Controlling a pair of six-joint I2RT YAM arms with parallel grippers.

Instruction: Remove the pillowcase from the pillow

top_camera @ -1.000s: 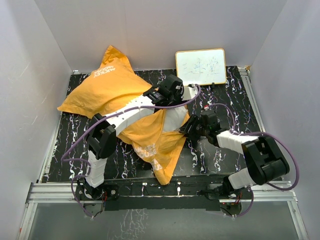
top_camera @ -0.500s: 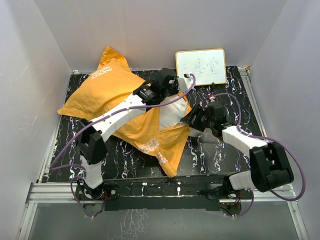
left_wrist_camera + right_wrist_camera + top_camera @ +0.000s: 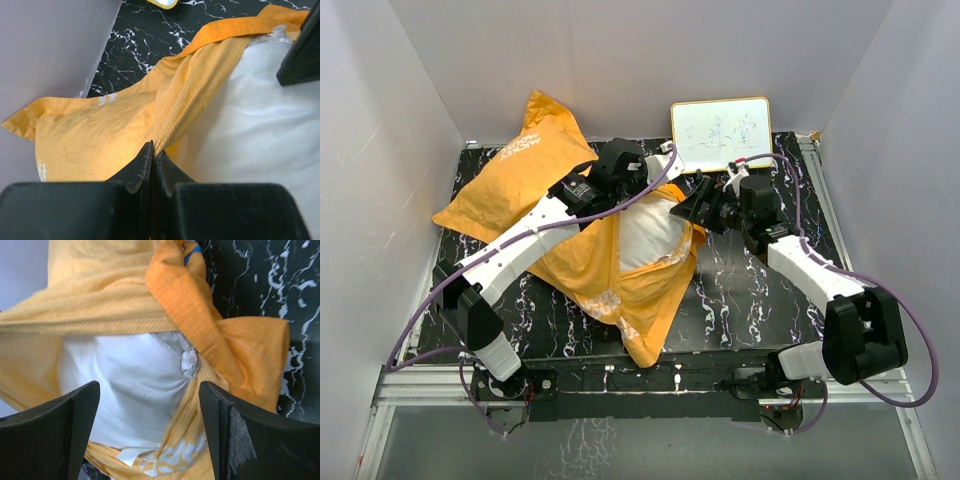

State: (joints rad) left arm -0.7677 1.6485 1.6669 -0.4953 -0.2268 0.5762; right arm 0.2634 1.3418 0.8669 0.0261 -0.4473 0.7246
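The orange pillowcase point(image 3: 535, 175) lies crumpled across the left and middle of the table, its mouth pulled open. The white pillow point(image 3: 648, 232) shows through that mouth. My left gripper point(image 3: 652, 172) is at the far rim of the opening, shut on a gathered fold of the pillowcase point(image 3: 100, 132) beside the bare pillow point(image 3: 250, 120). My right gripper point(image 3: 697, 207) hovers at the right of the opening, open. Between its fingers I see the pillow point(image 3: 125, 385) and its tufted corner, with the pillowcase point(image 3: 110, 305) draped around it; the right gripper point(image 3: 149, 389) holds nothing.
A small framed whiteboard point(image 3: 721, 133) leans against the back wall just behind both grippers. White walls enclose the black marbled table point(image 3: 760, 290) on three sides. In the left wrist view, a dark finger point(image 3: 302, 47) of the right gripper shows at the upper right.
My left gripper shut on the pillowcase's rim and drew it back and left, baring more pillow. My right gripper moved toward the back and opened wider.
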